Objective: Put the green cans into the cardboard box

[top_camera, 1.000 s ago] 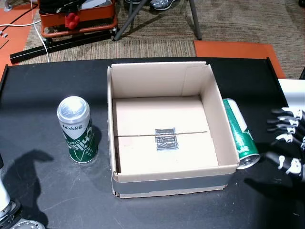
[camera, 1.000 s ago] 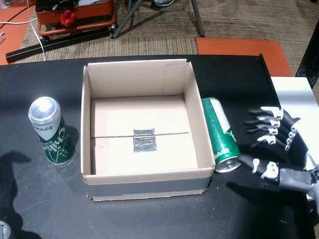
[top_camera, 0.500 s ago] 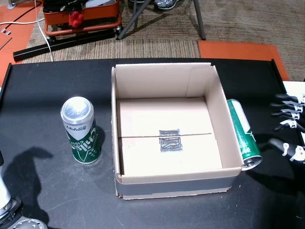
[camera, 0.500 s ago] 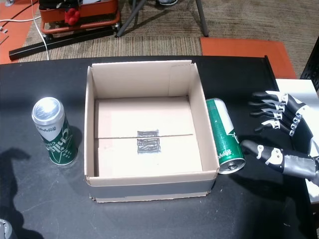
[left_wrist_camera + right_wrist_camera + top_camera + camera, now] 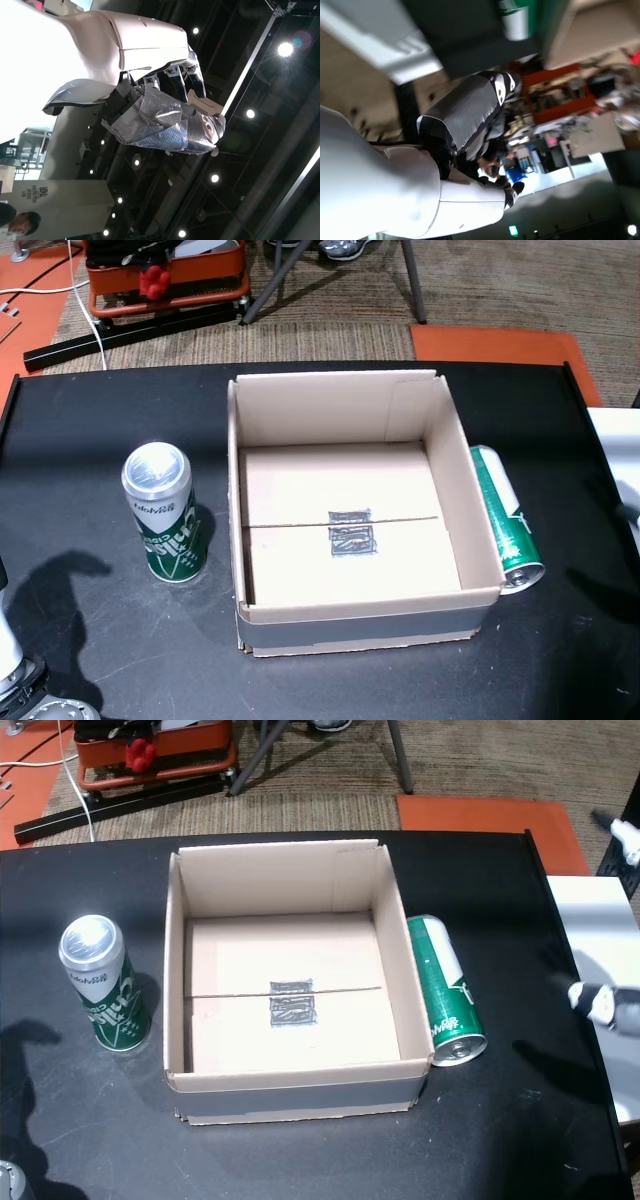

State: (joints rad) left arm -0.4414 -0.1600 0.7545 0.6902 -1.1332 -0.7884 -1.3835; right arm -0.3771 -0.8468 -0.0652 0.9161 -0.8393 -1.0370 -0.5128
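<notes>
Flanking the cardboard box: upright can, lying can; hands' grasp unclear.

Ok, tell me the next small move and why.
Probably bring the right hand in toward the lying can and close on its side. The box holds no can, this one lies on its side against the box's right wall, and the right hand sits apart at the table's edge, holding nothing.

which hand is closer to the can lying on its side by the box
Right. The right hand shows only at the table's right edge, across from the lying can. The left hand is out of both head views; its wrist view shows it against the ceiling.
</notes>
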